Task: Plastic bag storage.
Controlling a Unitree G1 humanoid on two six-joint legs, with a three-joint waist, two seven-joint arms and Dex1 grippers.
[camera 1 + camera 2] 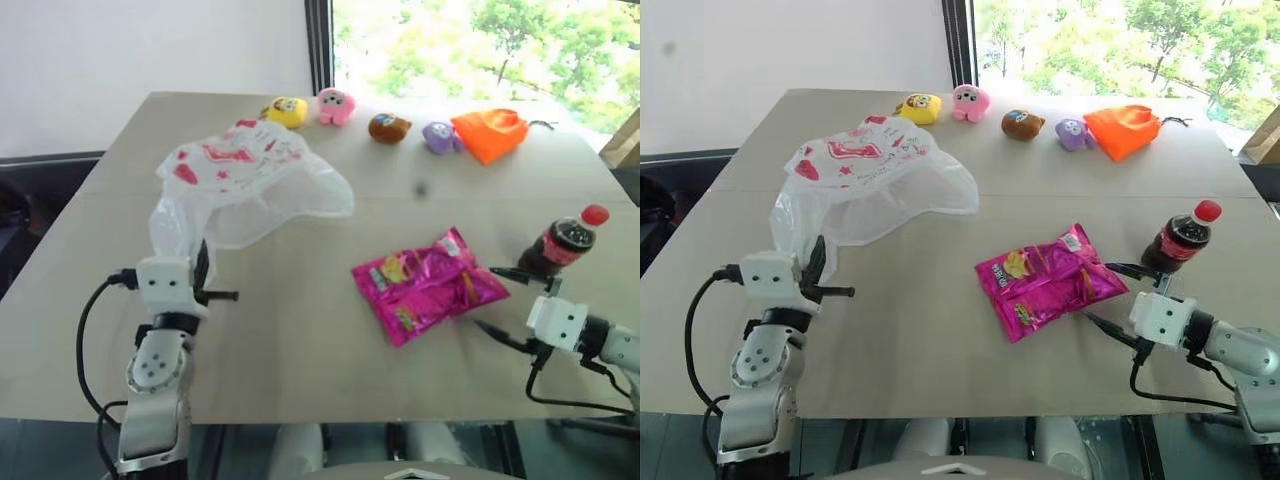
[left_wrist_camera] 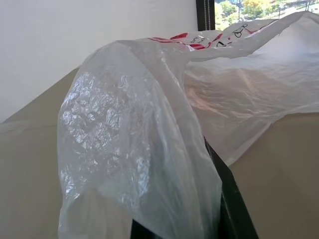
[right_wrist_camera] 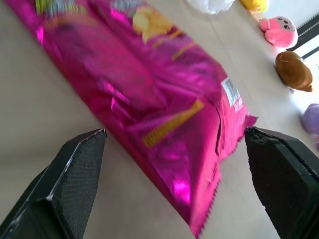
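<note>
Left eye view gave you the whole table (image 1: 300,340): the plastic bag (image 1: 250,185) lay on its left half, a crinkly translucent white heap with red print on its far side. Its near corner was lifted off the surface and drawn down to your left gripper (image 1: 205,285), whose jaws were closed on that thin film. In the left wrist view the bag's plastic (image 2: 139,149) draped right over the black fingers (image 2: 234,209), with the rest of the bag trailing away across the table behind it.

Your right gripper (image 1: 495,300) sat low over the right side of the table, jaws spread wide and holding nothing. It pointed at the shiny magenta snack packet (image 1: 430,285), which lay flat near the middle, well apart from the bag. The right wrist view showed the two fingertips (image 3: 75,174) standing either side of the packet's near end (image 3: 164,114), without touching it.

Just beyond your right gripper stood a cola bottle (image 1: 568,240) with a red cap, upright. Along the far edge you had a row of small plush toys: yellow (image 1: 285,110), pink (image 1: 336,105), brown (image 1: 389,127) and purple (image 1: 440,137), then an orange cloth pouch (image 1: 490,133) beside the purple one.
</note>
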